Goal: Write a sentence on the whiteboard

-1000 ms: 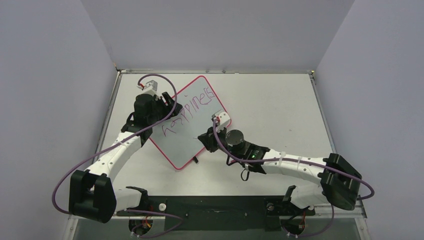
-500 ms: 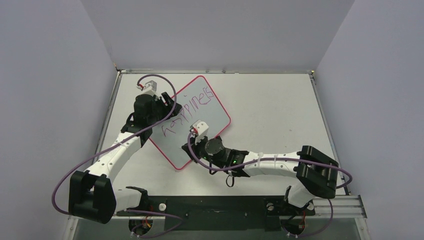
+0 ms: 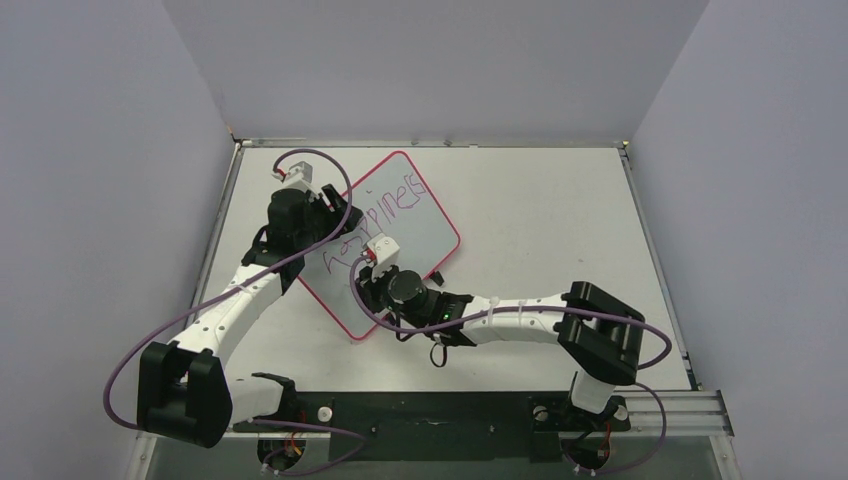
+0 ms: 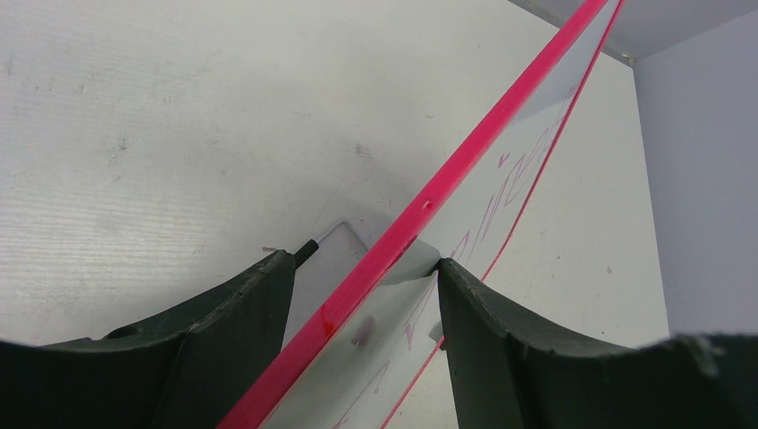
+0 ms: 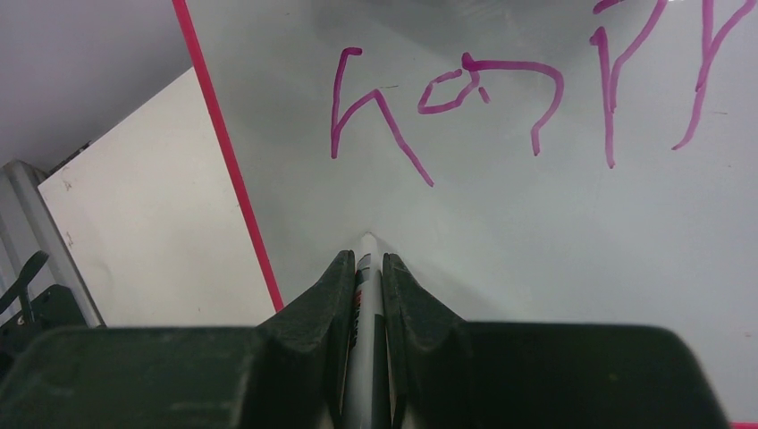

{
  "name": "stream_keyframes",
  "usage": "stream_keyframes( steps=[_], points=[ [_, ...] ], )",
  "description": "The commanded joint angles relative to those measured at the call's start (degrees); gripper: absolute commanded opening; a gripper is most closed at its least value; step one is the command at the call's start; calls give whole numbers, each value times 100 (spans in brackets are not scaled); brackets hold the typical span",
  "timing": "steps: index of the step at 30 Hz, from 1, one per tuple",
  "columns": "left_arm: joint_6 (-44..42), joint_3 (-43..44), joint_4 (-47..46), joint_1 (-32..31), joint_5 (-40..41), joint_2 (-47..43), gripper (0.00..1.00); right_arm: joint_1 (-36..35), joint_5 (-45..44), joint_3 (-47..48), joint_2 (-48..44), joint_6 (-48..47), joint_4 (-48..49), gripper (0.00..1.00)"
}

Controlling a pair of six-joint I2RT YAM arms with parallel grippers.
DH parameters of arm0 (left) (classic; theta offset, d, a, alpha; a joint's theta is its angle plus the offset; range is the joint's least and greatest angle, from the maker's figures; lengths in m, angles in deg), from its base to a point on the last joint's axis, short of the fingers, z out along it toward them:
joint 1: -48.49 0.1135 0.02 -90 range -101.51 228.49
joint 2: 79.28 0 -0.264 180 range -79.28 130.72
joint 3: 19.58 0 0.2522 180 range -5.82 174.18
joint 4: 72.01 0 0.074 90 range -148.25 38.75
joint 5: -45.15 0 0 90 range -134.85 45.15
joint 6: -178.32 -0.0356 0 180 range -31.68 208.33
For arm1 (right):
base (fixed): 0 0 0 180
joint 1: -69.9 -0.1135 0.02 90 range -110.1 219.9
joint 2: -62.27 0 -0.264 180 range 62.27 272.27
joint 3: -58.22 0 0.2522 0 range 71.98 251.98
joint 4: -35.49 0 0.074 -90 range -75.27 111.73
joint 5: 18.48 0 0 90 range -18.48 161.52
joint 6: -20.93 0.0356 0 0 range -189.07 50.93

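The whiteboard (image 3: 425, 232), white with a thin red-pink frame, is held up at a slant over the table at the back left. The sentence (image 3: 385, 215) reads "happiness" in purple marker. My left gripper (image 3: 325, 213) is shut on the board's left edge. In the left wrist view its jaws (image 4: 362, 268) straddle the red frame (image 4: 483, 152), which is raised well above the table. My right gripper (image 3: 374, 272) is shut on a white marker (image 5: 368, 286). The marker tip touches the board (image 5: 554, 232) just below the "h" of the sentence (image 5: 492, 89).
The white table (image 3: 550, 210) is walled at the back and both sides. My right forearm (image 3: 510, 312) stretches across the near middle of the table. A small black part (image 4: 307, 251) pokes out under the board by the left finger.
My right gripper has swept left with the marker, from the board's right edge to its lower left, under the start of the word. The left arm and the board have not moved.
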Motion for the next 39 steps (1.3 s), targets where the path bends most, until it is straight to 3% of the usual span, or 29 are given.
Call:
stream_keyframes(
  steps=[1,16,28,39],
  points=[
    [-169,-194,-113,-136,344,102,46,-38,-126,464,195,-125,150,0],
    [-191,-174,-84,-134,398,136,46,-134,115,358,432,31,62,0],
    [-188,-176,-76,-135,414,115,46,-236,-362,-203,222,375,19,0],
    [-192,-180,-69,-131,416,98,46,-43,-889,440,256,232,-460,0]
  ],
)
